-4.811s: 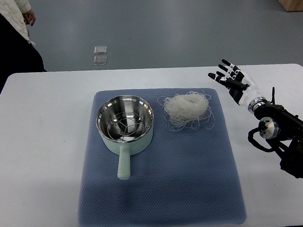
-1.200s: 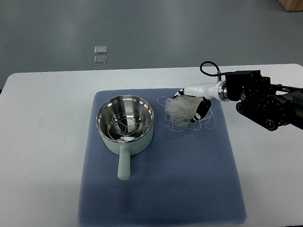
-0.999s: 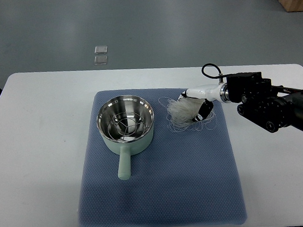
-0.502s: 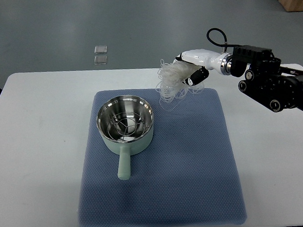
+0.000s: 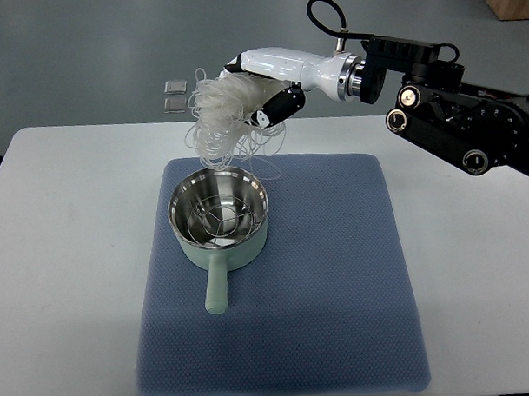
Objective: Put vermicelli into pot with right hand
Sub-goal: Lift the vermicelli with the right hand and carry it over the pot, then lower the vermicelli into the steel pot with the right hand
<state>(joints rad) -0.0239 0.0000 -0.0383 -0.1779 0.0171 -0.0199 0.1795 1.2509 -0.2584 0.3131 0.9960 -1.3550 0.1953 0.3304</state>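
- The vermicelli [image 5: 222, 118] is being grasped by the right hand [image 5: 260, 87], whose fingers are being closed around the top of the bundle.
- The bundle is being held in the air, above the far rim of the pot [image 5: 219, 218], and it is not touching the pot.
- Loose white strands are hanging down from the bundle; the lowest loops are being seen just over the far edge of the pot, and whether they touch the rim cannot be told.
- The right arm [image 5: 442, 100] is being extended from the right edge of the picture toward the left, with a black cable looped above the wrist.
- The white shell of the hand is being turned with its back upward, and dark finger parts are being seen under it, beside the strands.
- The pot is being kept upright on the blue mat [image 5: 330, 322], in the far left part of it; its handle is being pointed toward the near edge.
- Inside the pot a shiny metal bottom with a wire pattern is being seen, and no strands are lying in it.
- The mat is being spread on the white table [image 5: 72, 243].
- Two small clear squares [image 5: 175, 96] are being seen on the grey floor behind the table.
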